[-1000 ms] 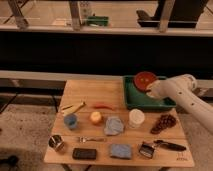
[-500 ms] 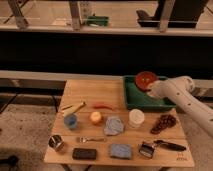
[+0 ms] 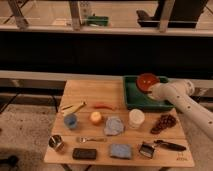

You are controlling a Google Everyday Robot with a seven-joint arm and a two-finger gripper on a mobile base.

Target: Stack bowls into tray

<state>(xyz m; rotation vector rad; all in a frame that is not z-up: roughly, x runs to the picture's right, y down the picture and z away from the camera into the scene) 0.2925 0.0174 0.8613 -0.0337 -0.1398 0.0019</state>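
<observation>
Orange-red bowl (image 3: 147,81) is held by the gripper above the far half of the green tray (image 3: 131,95), at the table's (image 3: 95,92) far right corner. Only this one bowl can be made out. White arm (image 3: 182,97) enters from the right and covers the tray's right side.

Gripper (image 3: 150,90) is low over the tray, just in front of the bowl, with fingers closed together. Contact with the bowl rim: yes.

In front of the tray: white container (image 3: 136,118) and a dark cluster (image 3: 163,123), identity unclear. Further left: grey-blue cloth (image 3: 114,125), orange ball (image 3: 95,117), blue cup (image 3: 70,120). Black block (image 3: 84,153) at the near edge.
</observation>
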